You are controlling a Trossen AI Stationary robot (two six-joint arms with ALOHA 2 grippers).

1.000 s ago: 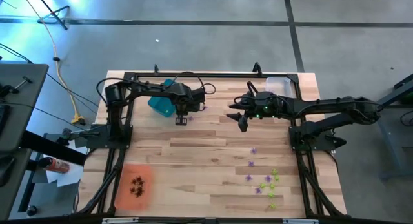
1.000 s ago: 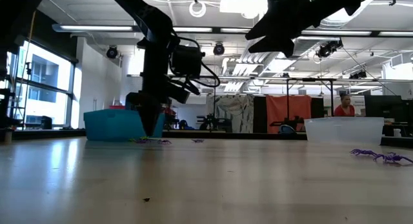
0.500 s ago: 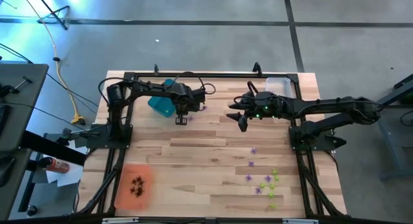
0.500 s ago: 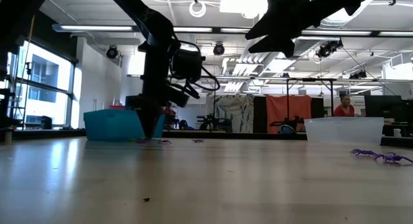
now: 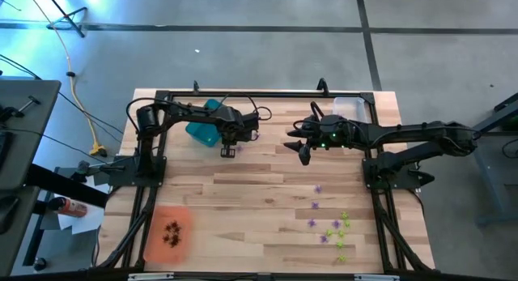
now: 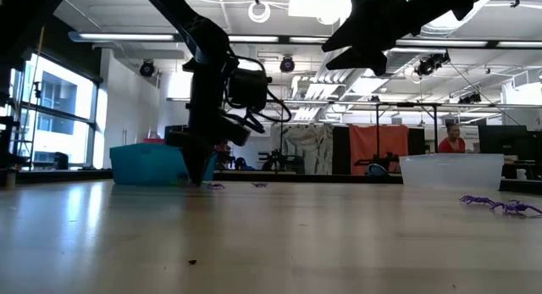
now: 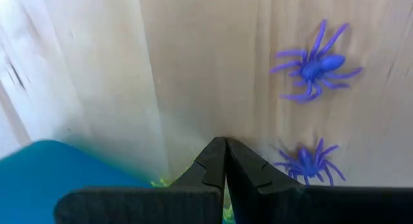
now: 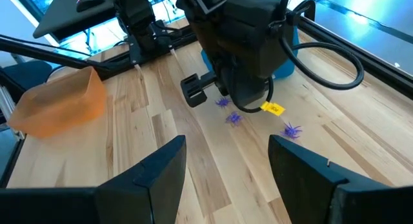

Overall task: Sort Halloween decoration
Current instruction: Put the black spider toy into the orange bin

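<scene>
Left gripper [image 5: 227, 151], upper-left-centre, was pinched shut by teal rectangular plastic tray [image 5: 202, 133] w/ tiny purple spiky plastic spiders [image 7: 315, 64] beside; right gripper [image 5: 300, 146] hovered mid-frame, jaws part open, empty.

The left tool [image 5: 227, 151] has edged slightly down toward the table.

Teal tray [image 5: 202, 130] sits on the wooden table [image 5: 259, 192] right beside the left jaws. Clear tray [image 5: 350, 108] is just behind the right jaws, at the corner. Orange tray [image 5: 168, 232] is well away from both. A person [image 6: 454, 138] in red stands in the room behind.
</scene>
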